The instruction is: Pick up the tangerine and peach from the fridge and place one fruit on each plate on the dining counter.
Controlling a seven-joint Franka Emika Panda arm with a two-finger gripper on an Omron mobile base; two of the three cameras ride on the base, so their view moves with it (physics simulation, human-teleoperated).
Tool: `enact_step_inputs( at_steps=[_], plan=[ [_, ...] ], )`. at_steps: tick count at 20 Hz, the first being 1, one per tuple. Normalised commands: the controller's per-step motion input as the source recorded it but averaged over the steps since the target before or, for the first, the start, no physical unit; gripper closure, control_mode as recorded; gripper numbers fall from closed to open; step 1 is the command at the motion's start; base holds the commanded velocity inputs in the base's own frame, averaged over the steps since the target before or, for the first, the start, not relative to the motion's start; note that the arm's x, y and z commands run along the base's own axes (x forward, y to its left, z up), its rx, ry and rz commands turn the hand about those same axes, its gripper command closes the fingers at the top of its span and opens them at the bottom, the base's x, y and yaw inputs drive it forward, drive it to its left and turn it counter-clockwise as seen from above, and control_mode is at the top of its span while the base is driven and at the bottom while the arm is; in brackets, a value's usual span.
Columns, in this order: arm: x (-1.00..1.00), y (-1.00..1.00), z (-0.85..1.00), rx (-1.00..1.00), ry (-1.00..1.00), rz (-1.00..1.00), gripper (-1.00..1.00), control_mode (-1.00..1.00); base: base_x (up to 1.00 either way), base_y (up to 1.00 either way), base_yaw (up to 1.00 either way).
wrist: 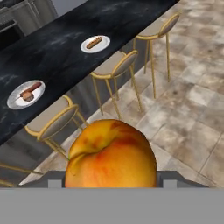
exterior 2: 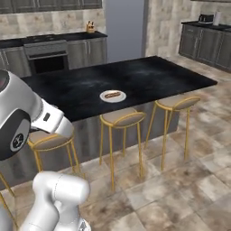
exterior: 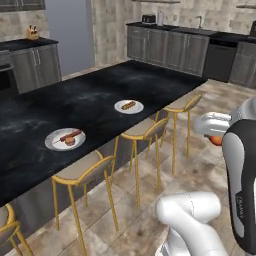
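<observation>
- Two white plates sit on the black marbled dining counter (exterior: 100, 95), the near plate (exterior: 65, 139) and the far plate (exterior: 129, 106), well apart from each other, and we see a reddish-brown sausage piece on each.
- Neither plate carries a round fruit that we can make out, so we judge that no fruit has been placed yet.
- We have the peach (wrist: 111, 154) in the end effector (wrist: 111, 177), which is clenched on it: the hand view shows the red-orange fruit with its yellow blush sitting large at the bottom, above the stools (wrist: 114, 65) and the tiled floor.
- We judge the task less than halfway along: the peach is fetched but is out over the floor, short of the counter, and must be carried over a plate and released.
- After that the tangerine is left to fetch and set on the other plate; we cannot say where it is from these pictures.
- From the hand view we get both plates at once, the near plate (wrist: 26, 93) at the left and the far plate (wrist: 95, 43) further up, with the peach in front of them.
- In the left base view we find both plates too, and only an orange sliver of the peach (exterior: 216, 140) peeks out beside the white arm at the right edge.
- Looking from the right base view, we find a single plate (exterior 2: 113, 95) on the counter, with the arm's bulk covering the left part of the picture.
</observation>
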Motion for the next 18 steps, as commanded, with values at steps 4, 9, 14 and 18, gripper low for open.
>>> enact_step_inputs(
  at_steps=[4,9,14,18],
  plan=[
    [0.0,0.0,0.0,0.0,0.0,0.0,1.0,1.0,0.6,-1.0,0.4],
    [0.0,0.0,0.0,0.0,0.0,0.0,1.0,1.0,0.72,-1.0,0.5],
    [0.0,0.0,0.0,0.0,0.0,0.0,1.0,1.0,0.44,-1.0,0.46],
    [0.0,0.0,0.0,0.0,0.0,0.0,1.0,1.0,0.22,-0.81,0.52]
  ],
)
